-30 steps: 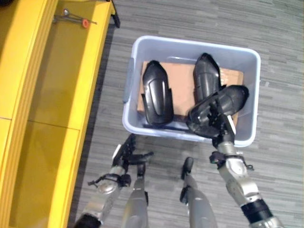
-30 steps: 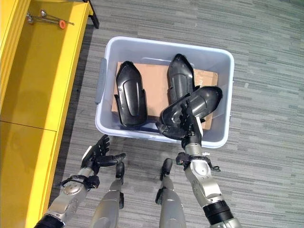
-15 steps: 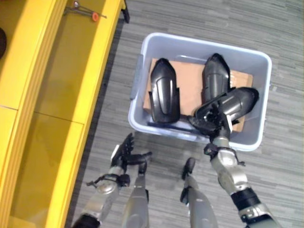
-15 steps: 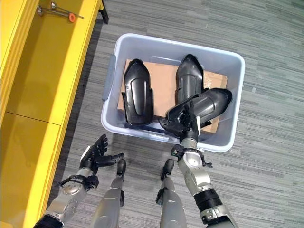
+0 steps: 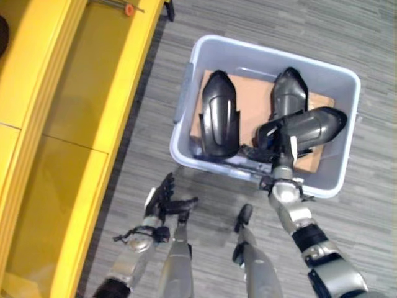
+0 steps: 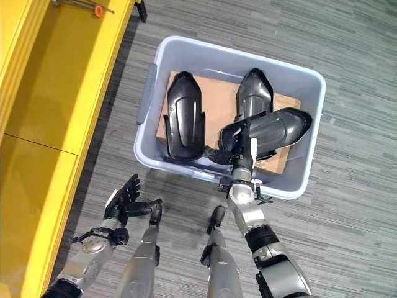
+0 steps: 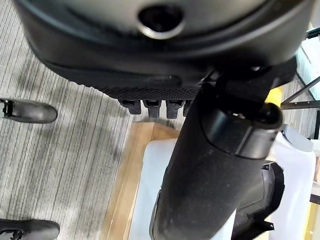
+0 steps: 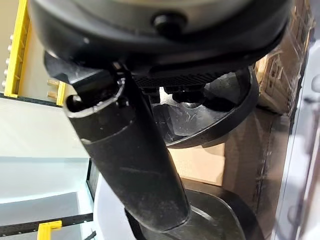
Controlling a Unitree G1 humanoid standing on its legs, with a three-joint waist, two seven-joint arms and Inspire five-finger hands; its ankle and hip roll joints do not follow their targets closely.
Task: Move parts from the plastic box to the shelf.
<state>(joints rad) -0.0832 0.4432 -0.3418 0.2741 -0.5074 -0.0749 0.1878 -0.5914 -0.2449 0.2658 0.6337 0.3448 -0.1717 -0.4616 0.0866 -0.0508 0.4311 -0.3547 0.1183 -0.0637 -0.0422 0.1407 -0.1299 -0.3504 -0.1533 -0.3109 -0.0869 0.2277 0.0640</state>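
Black moulded parts are all at the plastic box (image 5: 186, 105) on the floor, so by my reading the job is barely begun: one part (image 5: 218, 121) lies flat on the cardboard sheet (image 5: 251, 102) in the box's left half, a second (image 5: 290, 93) lies toward the far right, and a third (image 5: 304, 127) is tilted across the near right corner, raised off the sheet with the right robot hand (image 5: 280, 149) at its near end. Nothing I can see on the yellow shelf (image 5: 80, 118) is one of these parts (a small metal tool with an orange knob (image 5: 128, 9) lies at its far end, and a dark shape at the upper-left edge is cut off too much to name). That right robot hand looks open at the edge of the tilted part, thumb on one side and fingers (image 8: 185, 87) tucked inside its hollow. Down at the lower left, well apart from the box, the left robot hand (image 5: 164, 197) hangs with fingers spread and holds nothing.
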